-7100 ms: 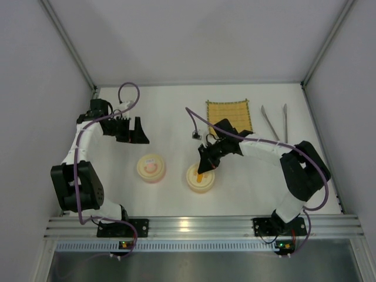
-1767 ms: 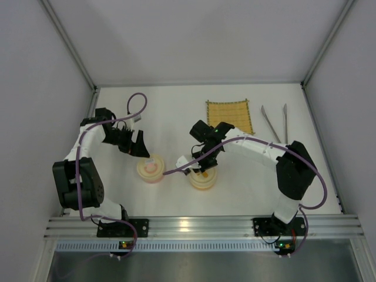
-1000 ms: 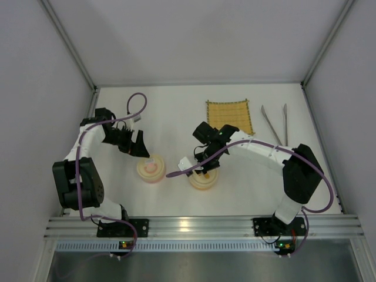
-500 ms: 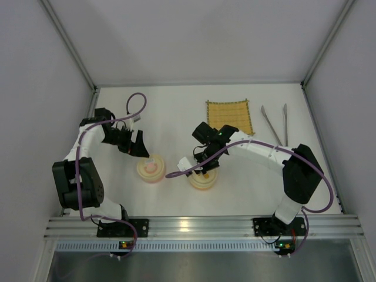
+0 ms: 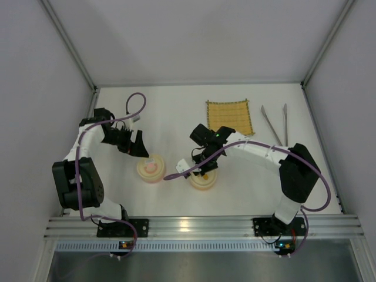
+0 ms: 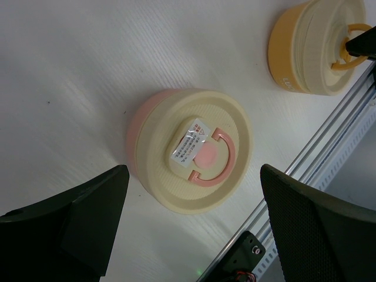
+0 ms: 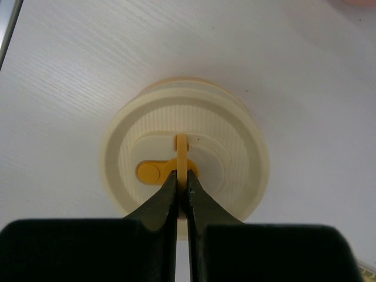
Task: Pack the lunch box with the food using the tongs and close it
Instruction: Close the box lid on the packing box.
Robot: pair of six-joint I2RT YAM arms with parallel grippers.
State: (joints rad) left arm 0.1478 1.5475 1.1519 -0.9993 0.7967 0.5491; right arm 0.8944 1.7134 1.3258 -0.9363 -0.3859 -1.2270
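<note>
Right wrist shows the right gripper [image 7: 182, 180] clamped on the orange lid [image 7: 235, 158] by its handle [image 7: 183, 144], left gripper [image 6: 192, 173] gaping empty; tongs [image 5: 270, 122] untouched, packing not begun.

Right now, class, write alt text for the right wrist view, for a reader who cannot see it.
The right tool is shut on the raised yellow handle of a round cream lid. The lid fills the middle of the frame, with the white table all around it.
</note>
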